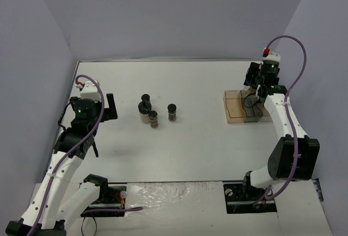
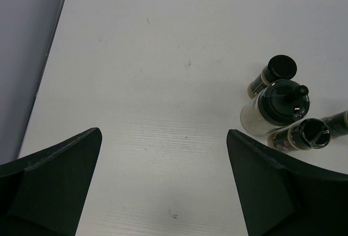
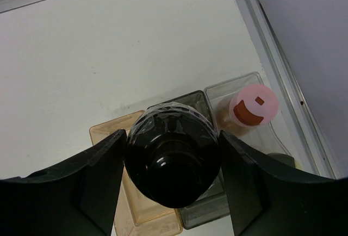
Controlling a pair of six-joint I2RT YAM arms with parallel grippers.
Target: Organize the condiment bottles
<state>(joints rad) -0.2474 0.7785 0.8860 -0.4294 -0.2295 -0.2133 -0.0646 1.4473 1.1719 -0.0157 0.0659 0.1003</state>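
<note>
Pale lilac walls enclose a white bench (image 1: 206, 143), seen from above with both arm bases at the bottom edge of the frame.

Left of centre in the top view stand four condiment bottles (image 1: 154, 119). All are upright and black-capped, with beige to brown contents. Three are grouped close together, and one (image 1: 172, 111) stands slightly apart on the right of the group. The left wrist view shows this group at its right edge. There the largest bottle (image 2: 277, 105) sits between two smaller ones, touching or very nearly so. The fourth is cut off by the frame edge.

The left fingers (image 2: 51, 187) stand wide apart over bare bench to the left of the group, with nothing between them.

At the right of the top view a compartment tray (image 1: 235, 111) lies on the bench. Its amber section is at the left, with a grey section beside it. The right wrist view shows a clear section furthest right.

The right fingers (image 3: 87, 187) are closed on a dark-topped bottle (image 3: 173, 162), one finger against each side. Clear wrap is crinkled around its shoulder. This bottle is over the grey section, but the frames do not show whether its base rests in the tray. A pink-capped bottle (image 3: 253, 105) stands upright in the clear section, just beside the gripped bottle.
</note>
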